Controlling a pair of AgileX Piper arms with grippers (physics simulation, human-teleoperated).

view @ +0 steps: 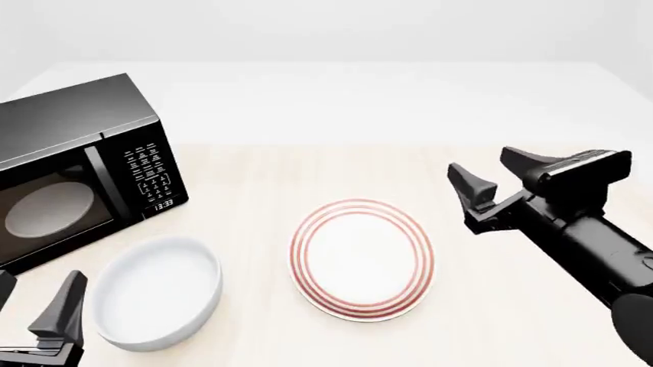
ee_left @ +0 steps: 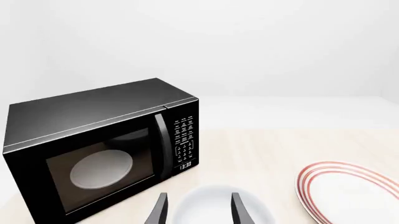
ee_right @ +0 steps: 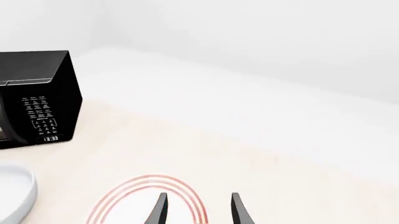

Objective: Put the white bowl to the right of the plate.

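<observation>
The left claw (view: 36,317) sits at the bottom left corner of the front view. Only one dark finger shows well there. In the left wrist view its two fingers (ee_left: 160,210) stand apart with a gap between them, so the left claw is open and holds nothing. Part of the white bowl (ee_left: 215,205) shows in that gap, a little past the tips.

The right claw (view: 497,177) is at the right side of the front view, up above the worktop (view: 337,160). Its two black fingers stand well apart, so it is open wide, and it holds nothing. It points toward the middle of the picture. The right arm (view: 597,248) runs down to the lower right corner.

The white bowl (view: 155,292) is in the lower left of the front view, just beside the left claw. It sits upright on the worktop. It is plain, white and deep.

The plate (view: 362,258) is in the lower middle of the front view, lying flat. It has red rings around its rim. The bowl is to the left of the plate, near it but not touching.

A black microwave (view: 76,168) stands at the left edge of the front view, above the bowl. Its door is shut. A grey round disc (view: 46,208) shows through the door glass. Small white buttons and a lit clock are on its panel.
</observation>
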